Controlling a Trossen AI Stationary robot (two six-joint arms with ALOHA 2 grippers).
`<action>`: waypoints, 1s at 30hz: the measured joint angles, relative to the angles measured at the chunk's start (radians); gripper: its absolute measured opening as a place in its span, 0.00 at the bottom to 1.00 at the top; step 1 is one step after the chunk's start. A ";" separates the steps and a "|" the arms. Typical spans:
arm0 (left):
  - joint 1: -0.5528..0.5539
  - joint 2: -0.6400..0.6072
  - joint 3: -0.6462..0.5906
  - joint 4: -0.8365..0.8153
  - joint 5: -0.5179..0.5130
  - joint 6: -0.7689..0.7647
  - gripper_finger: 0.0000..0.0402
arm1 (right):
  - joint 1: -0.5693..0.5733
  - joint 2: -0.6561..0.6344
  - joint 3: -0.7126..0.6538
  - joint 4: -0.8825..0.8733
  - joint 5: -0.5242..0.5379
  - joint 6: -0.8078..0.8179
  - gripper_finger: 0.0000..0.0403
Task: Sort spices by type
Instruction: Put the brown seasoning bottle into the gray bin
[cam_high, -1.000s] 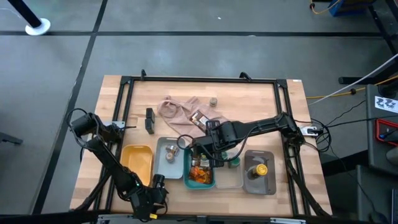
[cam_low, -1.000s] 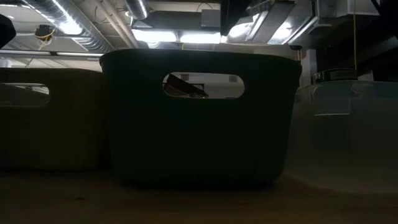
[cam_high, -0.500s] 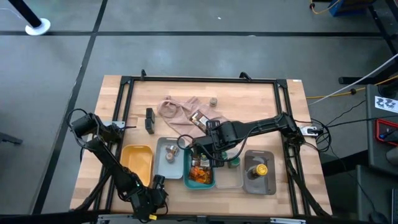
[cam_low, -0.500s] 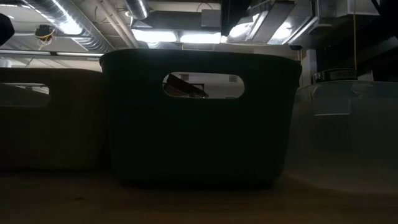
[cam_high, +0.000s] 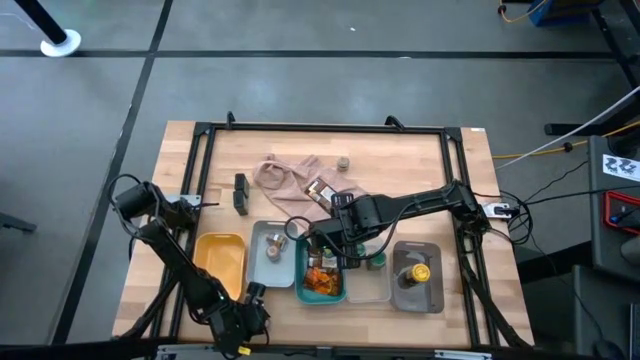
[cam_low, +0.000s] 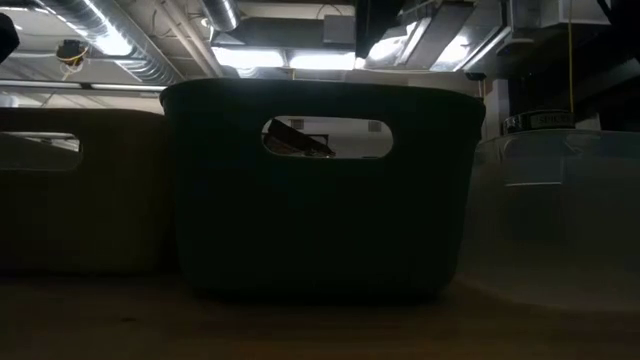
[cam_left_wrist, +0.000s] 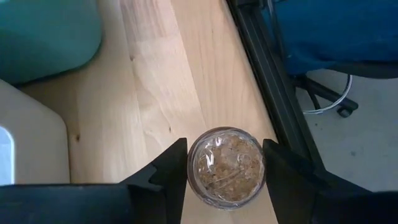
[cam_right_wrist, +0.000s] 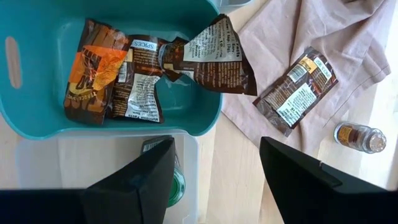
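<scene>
From above, the right hand (cam_high: 322, 243) hangs over the far end of the teal tray (cam_high: 322, 291), which holds orange-brown packets (cam_high: 322, 278). One more packet (cam_high: 320, 190) lies on the beige-pink cloth (cam_high: 285, 172), and a small jar (cam_high: 343, 163) stands on the counter (cam_high: 400, 160) just beyond the cloth. The left hand (cam_high: 243, 318) sits at the counter's near edge, in front of the yellow tray (cam_high: 222, 262). A black block (cam_high: 240, 194) lies left of the cloth.

The low view is filled by the dark wall of the teal tray (cam_low: 320, 190).

In the left wrist view, the left hand (cam_left_wrist: 225, 167) grips a clear jar (cam_left_wrist: 226, 167) of tan spice between its fingers (cam_left_wrist: 171, 168).

In the right wrist view, the right hand's fingers (cam_right_wrist: 146, 174) are spread wide and empty above the teal tray (cam_right_wrist: 37, 118); a packet (cam_right_wrist: 214, 56) drapes over the tray's rim, another (cam_right_wrist: 297, 90) rests on the cloth (cam_right_wrist: 348, 43), and a small jar (cam_right_wrist: 359, 137) lies beside it.
</scene>
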 joint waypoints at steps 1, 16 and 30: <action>0.001 -0.006 0.000 0.000 0.000 0.000 0.40 | 0.000 0.000 0.000 -0.001 0.000 0.000 0.58; 0.103 -0.271 0.000 -0.017 -0.035 0.005 0.41 | -0.001 0.000 0.000 -0.008 0.000 -0.010 0.58; 0.262 -0.374 -0.007 -0.303 -0.021 -0.006 0.42 | -0.023 -0.045 -0.001 -0.067 0.062 -0.087 0.58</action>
